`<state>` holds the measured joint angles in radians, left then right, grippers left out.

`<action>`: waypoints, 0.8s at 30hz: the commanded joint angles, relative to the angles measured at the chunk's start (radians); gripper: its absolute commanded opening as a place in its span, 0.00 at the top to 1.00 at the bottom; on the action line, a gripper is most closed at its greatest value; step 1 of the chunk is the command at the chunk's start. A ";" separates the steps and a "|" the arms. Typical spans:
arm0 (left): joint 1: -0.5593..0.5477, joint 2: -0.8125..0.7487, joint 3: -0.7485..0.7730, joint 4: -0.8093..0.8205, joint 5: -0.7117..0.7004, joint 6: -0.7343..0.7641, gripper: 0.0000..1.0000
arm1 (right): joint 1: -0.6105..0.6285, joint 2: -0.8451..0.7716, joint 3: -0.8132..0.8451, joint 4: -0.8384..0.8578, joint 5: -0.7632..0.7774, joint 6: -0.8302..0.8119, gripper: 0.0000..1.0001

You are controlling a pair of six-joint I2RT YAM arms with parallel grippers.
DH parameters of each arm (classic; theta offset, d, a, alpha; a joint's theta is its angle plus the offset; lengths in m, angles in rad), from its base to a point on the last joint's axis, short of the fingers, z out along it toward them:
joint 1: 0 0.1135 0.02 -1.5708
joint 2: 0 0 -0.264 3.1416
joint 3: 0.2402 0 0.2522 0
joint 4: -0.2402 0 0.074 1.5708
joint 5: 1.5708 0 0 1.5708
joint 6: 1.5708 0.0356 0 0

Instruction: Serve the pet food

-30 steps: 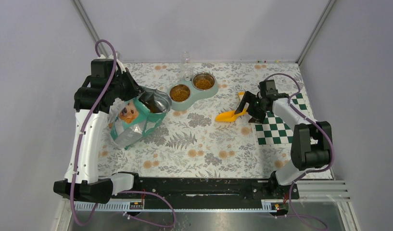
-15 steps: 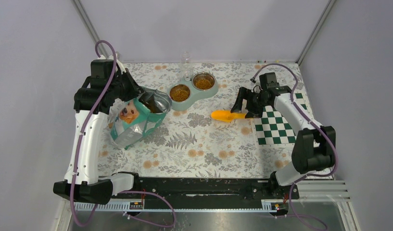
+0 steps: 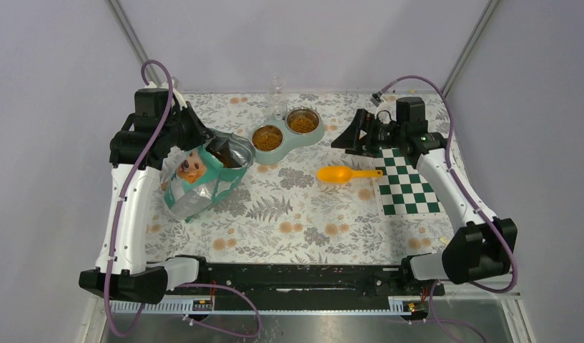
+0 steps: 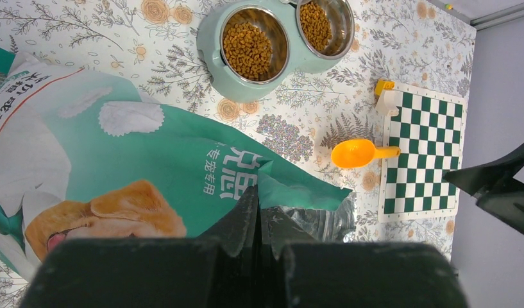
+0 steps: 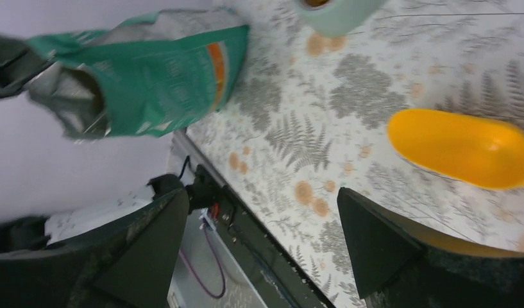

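Note:
The pet food, brown kibble (image 3: 267, 137), fills both steel bowls of a pale teal double feeder (image 3: 319, 133); it also shows in the left wrist view (image 4: 247, 43). My left gripper (image 3: 212, 135) is shut on the open top edge of the teal-and-white dog-picture bag (image 3: 199, 179) and holds it up, leaning; in the left wrist view the gripper (image 4: 259, 208) pinches the bag (image 4: 150, 154). The orange scoop (image 3: 342, 174) lies empty on the floral cloth, also visible in the right wrist view (image 5: 464, 149). My right gripper (image 3: 349, 137) is open and empty, raised above and behind the scoop.
A green-and-white checkered mat (image 3: 409, 182) lies right of the scoop. A clear bottle (image 3: 276, 100) stands behind the feeder. A small yellow piece (image 4: 382, 85) sits at the mat's far corner. The black rail (image 3: 296, 275) runs along the near edge.
My right gripper has let go of the orange scoop, which now lies flat on the cloth. The right arm has lifted and drawn back toward the far side. The left arm has not moved.

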<state>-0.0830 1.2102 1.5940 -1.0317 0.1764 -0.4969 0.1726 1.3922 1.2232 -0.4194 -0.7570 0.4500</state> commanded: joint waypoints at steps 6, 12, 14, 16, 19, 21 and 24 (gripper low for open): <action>0.001 -0.061 0.030 0.134 0.006 -0.029 1.00 | 0.268 -0.184 -0.039 0.345 0.055 0.143 0.06; 0.000 -0.059 0.038 0.136 -0.018 -0.049 1.00 | 0.547 -0.263 -0.037 0.311 0.585 0.050 0.06; 0.000 -0.060 0.042 0.136 -0.027 -0.057 1.00 | 0.627 -0.261 -0.028 0.305 0.695 0.045 0.07; 0.001 -0.062 0.041 0.138 -0.040 -0.065 1.00 | 0.695 -0.247 -0.017 0.297 0.796 0.045 0.08; 0.001 -0.068 0.034 0.142 -0.054 -0.070 1.00 | 0.812 -0.202 0.028 0.322 0.840 -0.018 0.09; 0.001 -0.070 0.033 0.141 -0.054 -0.070 1.00 | 0.865 -0.149 0.092 0.310 0.815 -0.061 0.11; 0.001 -0.077 0.028 0.141 -0.055 -0.067 1.00 | 0.927 -0.060 0.202 0.295 0.762 -0.115 0.19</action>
<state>-0.0830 1.1965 1.5940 -1.0294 0.1184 -0.5297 1.0298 1.2575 1.2793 -0.1501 -0.0250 0.4404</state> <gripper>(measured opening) 0.010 0.848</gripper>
